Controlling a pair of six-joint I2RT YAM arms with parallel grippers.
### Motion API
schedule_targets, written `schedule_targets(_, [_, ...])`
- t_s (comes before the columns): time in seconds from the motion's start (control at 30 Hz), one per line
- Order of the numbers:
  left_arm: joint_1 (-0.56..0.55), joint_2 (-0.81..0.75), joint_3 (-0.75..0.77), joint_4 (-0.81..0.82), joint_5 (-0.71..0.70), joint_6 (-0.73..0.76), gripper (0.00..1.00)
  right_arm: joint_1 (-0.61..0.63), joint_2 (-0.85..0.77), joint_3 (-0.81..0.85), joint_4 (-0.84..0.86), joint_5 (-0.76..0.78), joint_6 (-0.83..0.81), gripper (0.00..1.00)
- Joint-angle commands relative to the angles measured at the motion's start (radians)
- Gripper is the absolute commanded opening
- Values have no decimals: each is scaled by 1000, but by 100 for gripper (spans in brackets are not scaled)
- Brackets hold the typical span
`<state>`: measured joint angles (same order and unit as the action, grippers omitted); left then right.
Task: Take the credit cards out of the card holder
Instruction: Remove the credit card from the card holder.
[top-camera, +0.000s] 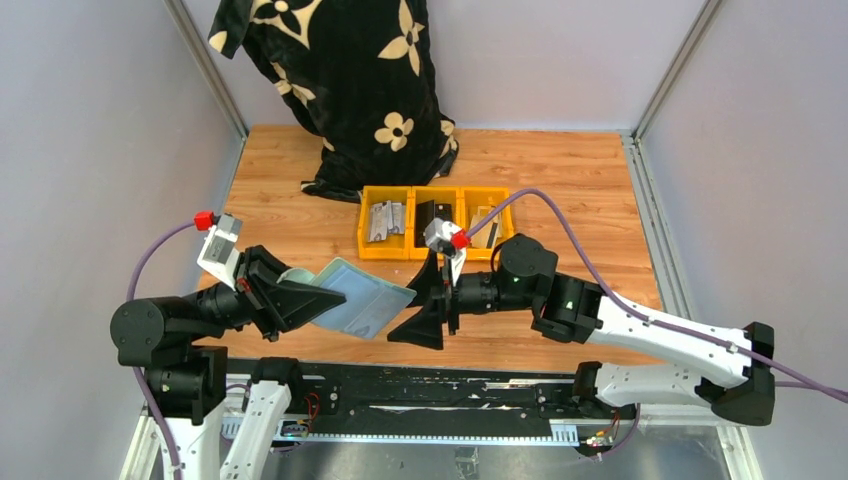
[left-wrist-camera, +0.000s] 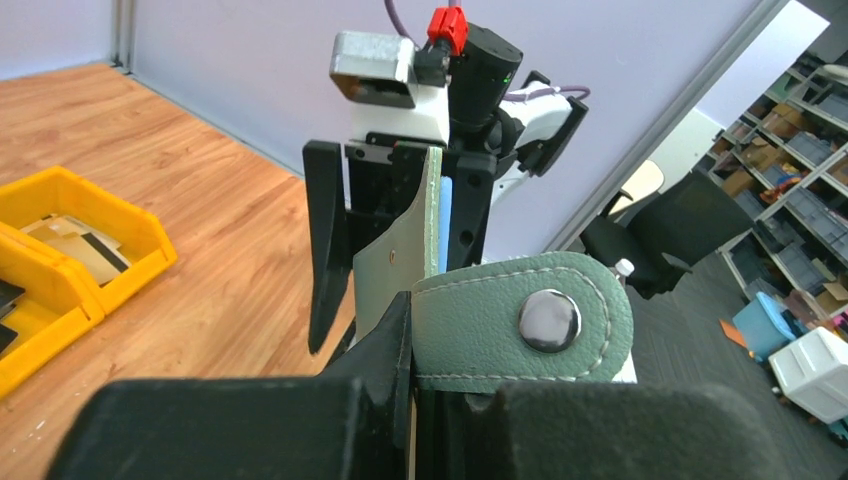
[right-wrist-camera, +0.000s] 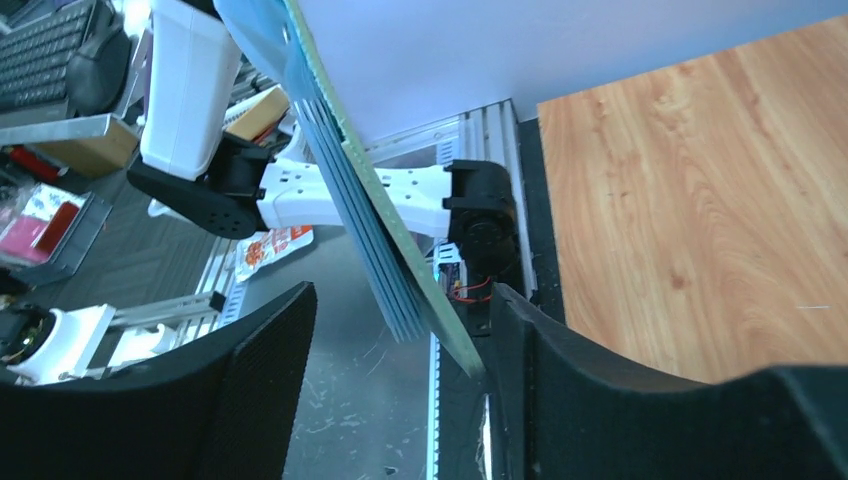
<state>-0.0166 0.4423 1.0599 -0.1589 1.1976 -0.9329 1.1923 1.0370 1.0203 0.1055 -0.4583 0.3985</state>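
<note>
While the left pincer (top-camera: 325, 298) pinches the holder (top-camera: 368, 302) at its snap-tab end, the holder hangs open above the near edge of the table (top-camera: 580, 180), pale inside facing up. The right pincer (top-camera: 420, 308) is spread, with the holder's free edge between its fingers; whether they touch, cannot tell. A tan card (left-wrist-camera: 85, 250) with a dark stripe lies in a yellow bin (left-wrist-camera: 130, 265) farther back.

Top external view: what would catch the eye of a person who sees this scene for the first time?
First, the sage-green card holder, held open in the air above the near part of the table by the left gripper, with the open right gripper at its free edge. Next, the black cloth with cream flowers at the far edge, and the three yellow bins in a row before it.
</note>
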Motion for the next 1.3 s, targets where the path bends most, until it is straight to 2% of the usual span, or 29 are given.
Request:
schedule_targets(0.0, [0, -19, 29, -25, 27, 7, 0, 71, 14, 21, 57, 26, -70, 65])
schedule_targets(0.3, [0, 17, 43, -143, 4, 113, 0, 123, -66, -29, 98, 86, -97, 39])
schedule_targets(0.4, [0, 33, 44, -161, -4, 130, 0, 129, -72, -30, 114, 55, -103, 32])
schedule_targets(0.57, [0, 61, 50, -186, -37, 156, 0, 136, -55, 0, 74, 17, -114, 28])
schedule_targets(0.87, [0, 96, 52, -185, -47, 152, 0, 138, -48, 18, 31, 73, -167, 28])
schedule_targets(1.03, [0, 106, 49, -167, -50, 130, 0, 137, -53, 34, 14, 185, -172, 15])
schedule_targets(1.2, [0, 104, 44, -167, -38, 128, 0, 137, -69, 3, 75, 253, -159, 6])
schedule_targets(1.27, [0, 102, 42, -170, -35, 132, 0, 137, -72, 0, 74, 296, -148, 6])
